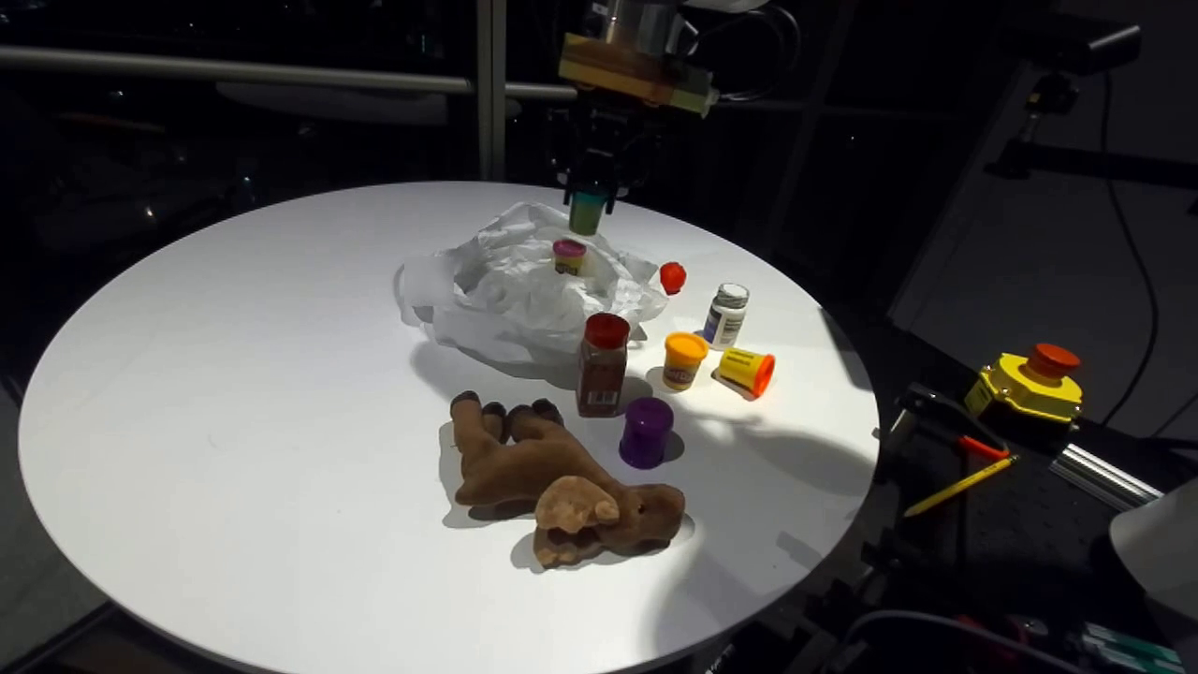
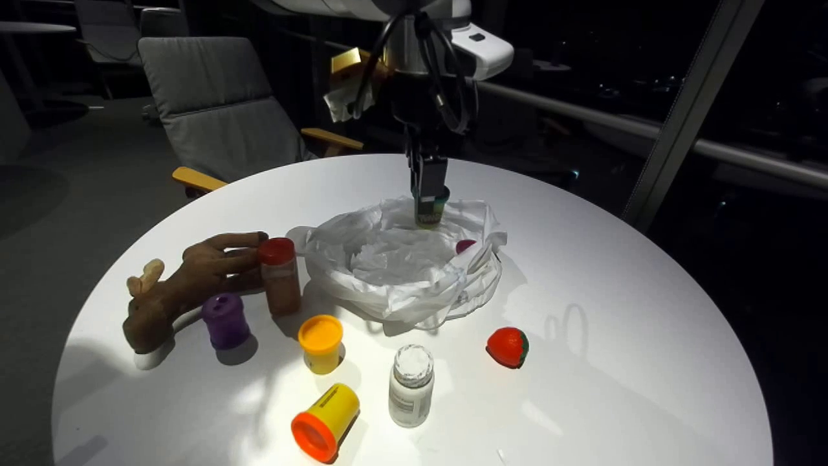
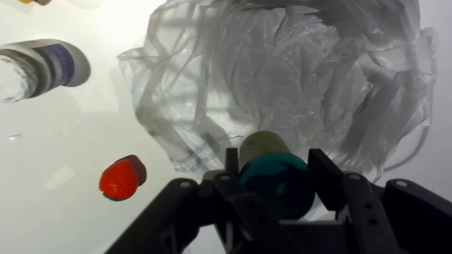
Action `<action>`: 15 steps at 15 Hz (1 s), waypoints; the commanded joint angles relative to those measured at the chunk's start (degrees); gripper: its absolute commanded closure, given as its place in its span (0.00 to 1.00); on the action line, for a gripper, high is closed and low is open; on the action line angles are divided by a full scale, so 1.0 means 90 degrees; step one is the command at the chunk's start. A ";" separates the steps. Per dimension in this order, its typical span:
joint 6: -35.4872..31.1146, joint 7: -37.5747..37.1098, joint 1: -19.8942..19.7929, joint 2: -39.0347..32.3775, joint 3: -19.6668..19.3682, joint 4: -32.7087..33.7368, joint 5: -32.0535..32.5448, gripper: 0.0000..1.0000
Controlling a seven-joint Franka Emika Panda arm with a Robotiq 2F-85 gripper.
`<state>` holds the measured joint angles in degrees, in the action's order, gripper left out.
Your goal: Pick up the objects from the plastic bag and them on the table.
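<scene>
- round white table [image 1: 281,421], its near edge closest to the camera
- plastic bag [image 1: 510,328], translucent, wrinkled, on the table
- brown plush toy [image 1: 524,473], on its side
- gripper [image 1: 589,199], over the bag, jaws half parted, clamped on a teal-lidded tub [image 1: 586,220]
- dark red-brown bottle [image 1: 601,374], upright
- white jar [image 1: 725,320], upright
- purple cup [image 1: 646,433], near the bottle
- orange-lidded tub [image 1: 683,367], upright
- yellow tub [image 1: 743,368], on its side
- pink-lidded tub [image 1: 568,255], inside the bag
- red strawberry [image 2: 506,346], near the bag

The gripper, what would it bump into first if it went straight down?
Probably the plastic bag, touched by the teal-lidded tub between the fingers. Maybe the pink-lidded tub inside the bag instead; depth is unclear.
</scene>
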<state>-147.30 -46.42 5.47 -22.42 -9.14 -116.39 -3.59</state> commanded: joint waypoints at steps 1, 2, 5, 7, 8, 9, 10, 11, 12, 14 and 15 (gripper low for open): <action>-0.0729 0.0316 -0.0240 0.1138 -0.0166 -0.1518 0.0206 0.73; -0.0891 0.0441 -0.0350 0.1301 -0.0207 -0.1789 0.0194 0.73; -0.1150 0.0649 -0.0596 0.1571 -0.0358 -0.2368 0.0269 0.73; -0.1130 0.0840 -0.0761 0.1492 -0.0376 -0.2480 0.0224 0.73; -0.1019 0.0973 -0.0842 0.1418 -0.0340 -0.2466 0.0117 0.73; -0.0954 0.1004 -0.0868 0.1218 -0.0369 -0.2354 0.0216 0.73; -0.0934 0.0913 -0.0851 0.1058 -0.0419 -0.2286 0.0326 0.73; -0.0858 0.0764 -0.0792 0.0886 -0.0488 -0.2200 0.0495 0.73; -0.0798 0.0585 -0.0691 0.0712 -0.0614 -0.2135 0.0790 0.73; -0.0751 -0.0014 -0.0404 0.0342 -0.0988 -0.1978 0.1537 0.73; -0.0729 -0.0256 -0.0288 0.0188 -0.1137 -0.1901 0.1805 0.73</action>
<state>-155.38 -42.27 -0.90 -16.41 -14.94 -136.97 5.78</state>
